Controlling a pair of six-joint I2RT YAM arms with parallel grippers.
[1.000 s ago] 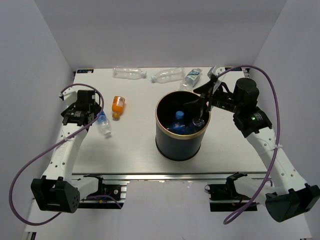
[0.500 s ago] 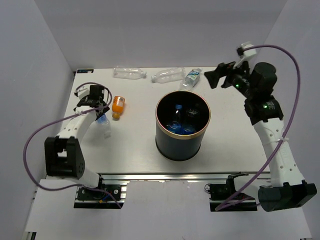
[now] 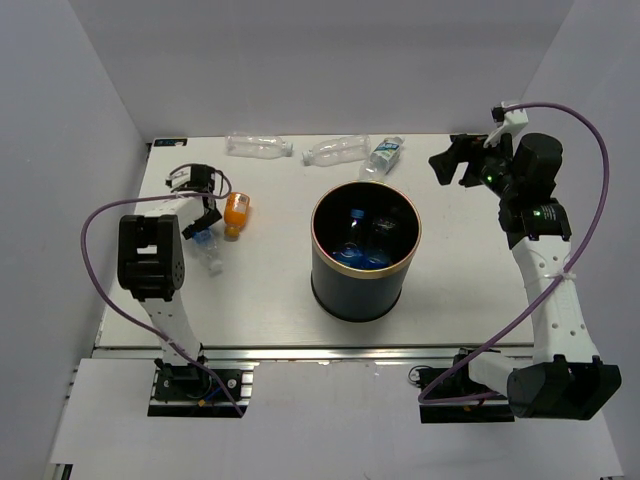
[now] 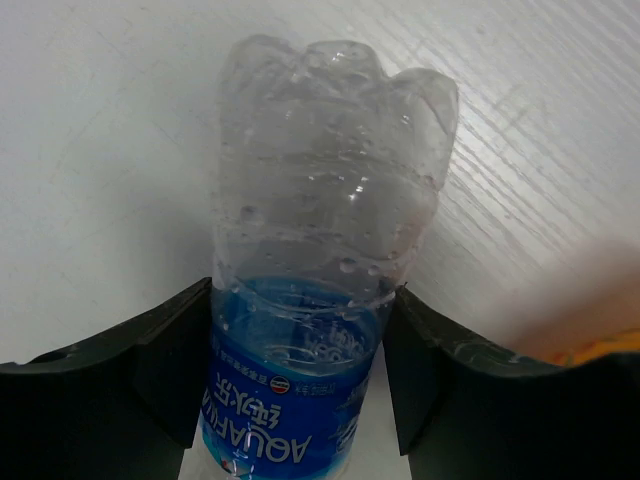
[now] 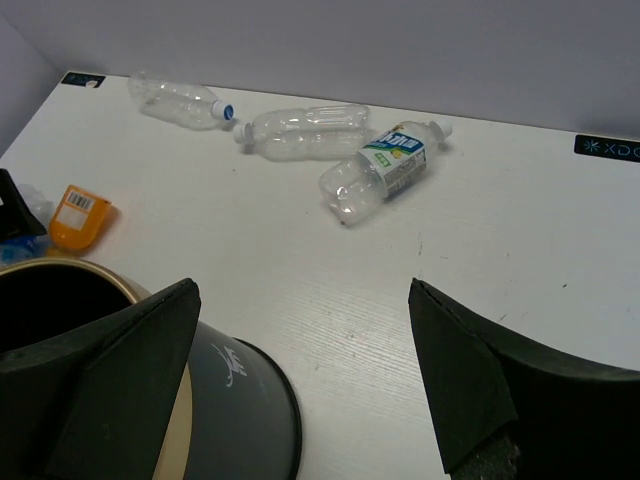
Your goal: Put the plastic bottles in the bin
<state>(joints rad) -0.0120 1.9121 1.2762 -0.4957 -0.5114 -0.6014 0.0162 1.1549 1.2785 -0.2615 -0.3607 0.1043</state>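
The left gripper (image 4: 300, 305) has its two dark fingers (image 4: 150, 370) set against either side of a blue-label bottle (image 4: 330, 180), pinching it at the label. This bottle lies flat on the table (image 3: 480, 290), and its clear, crinkled base points away from the wrist camera. From above, the left gripper (image 3: 203, 222) sits at the left side of the table, with the blue-label bottle (image 3: 210, 252) reaching toward the near edge. Just beside it on the right lies the orange bottle (image 3: 235, 212), which shows only as an orange blur at the edge of the left wrist view. The right gripper (image 5: 302, 300) is spread wide and grips nothing. It hangs above the far right part of the table, well apart from any bottle, and faces left across the back row. The bin (image 3: 360, 298) stands upright near the middle of the table, between the two arms, and several bottles with blue caps and labels (image 3: 355, 250) lie inside it. Along the far edge lie two clear bottles (image 3: 258, 146) (image 3: 336, 151) end to end. A green-label bottle (image 3: 384, 157) lies tilted just right of them, behind the bin. All three lie on the table, outside the bin.
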